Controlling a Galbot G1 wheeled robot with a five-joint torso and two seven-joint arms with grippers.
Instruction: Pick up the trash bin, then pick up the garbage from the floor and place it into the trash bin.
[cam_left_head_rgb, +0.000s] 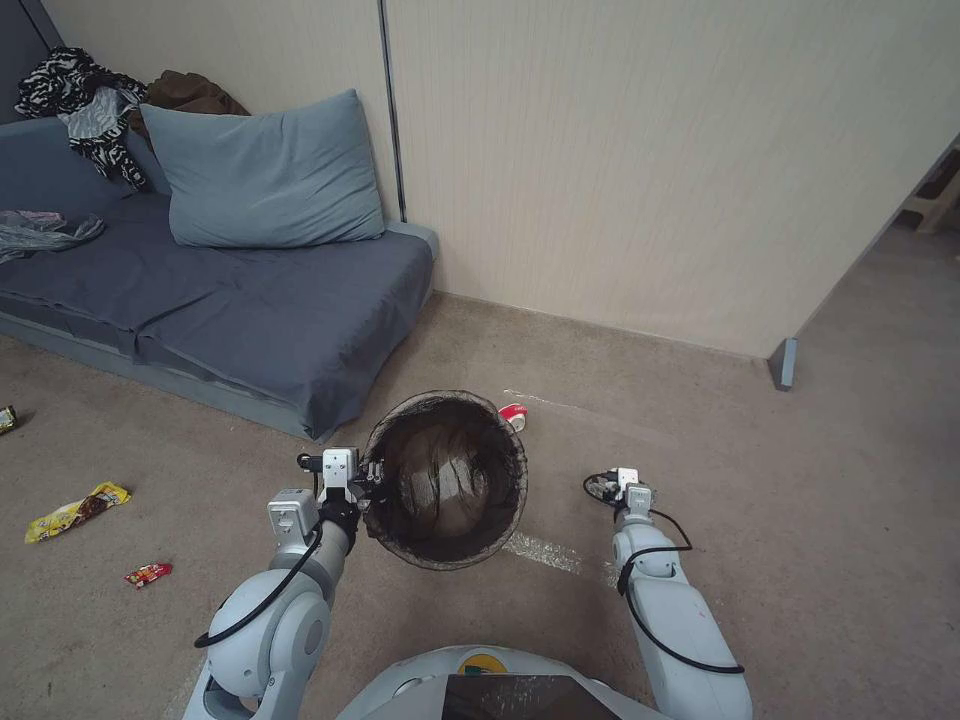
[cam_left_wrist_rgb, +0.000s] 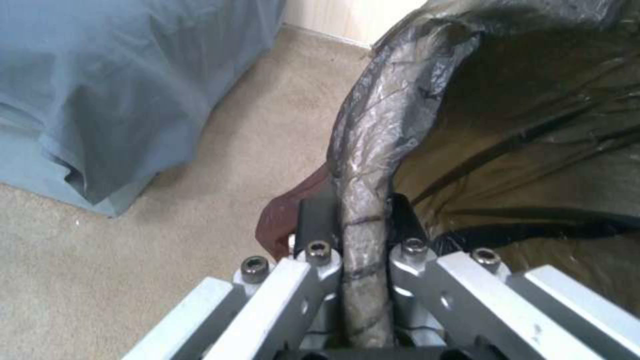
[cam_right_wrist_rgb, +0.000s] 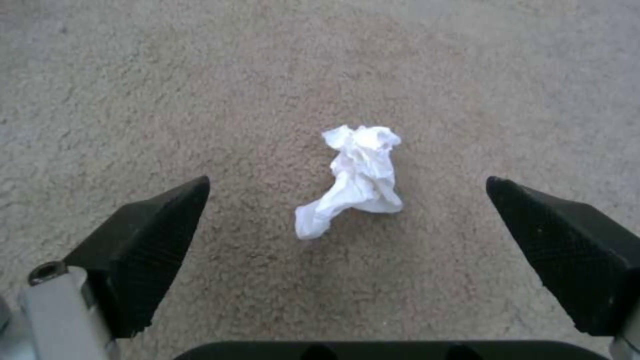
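While the left arm reached forward from the robot's left shoulder, bent at the elbow, the left gripper (cam_left_head_rgb: 368, 482) stood clamped on the rim of the trash bin (cam_left_head_rgb: 446, 478) at the bin's nine o'clock side; in the left wrist view its two dark fingers (cam_left_wrist_rgb: 315, 220) pinched the bag-wrapped rim (cam_left_wrist_rgb: 373, 150) between them, one inside and one outside. The bin was held off the carpet (cam_left_head_rgb: 760, 500), tilted so that its mouth faced the head camera; it sat near the centre of the head view, at about twelve o'clock from the robot's body. Its dark brown-black liner was folded over the rim and hung in wrinkled, glossy folds inside; a pale wall showed faintly through the liner.

The right arm stretched forward at about two o'clock from the body, its cable looping along the forearm; the right gripper (cam_left_head_rgb: 612, 487) pointed down at the floor. Its jaws stood spread wide and held nothing; a crumpled white tissue (cam_right_wrist_rgb: 357, 177) lay on the carpet between and beyond the two black fingertips (cam_right_wrist_rgb: 150, 240), apart from both.

A red-and-white paper cup (cam_left_head_rgb: 513, 415) lay just beyond the bin at its one o'clock edge; a yellow wrapper (cam_left_head_rgb: 77, 511) and a small red wrapper (cam_left_head_rgb: 147, 574) lay at nine o'clock from the left arm, well apart from it; a blue-grey sofa (cam_left_head_rgb: 250, 310) stood at ten o'clock.
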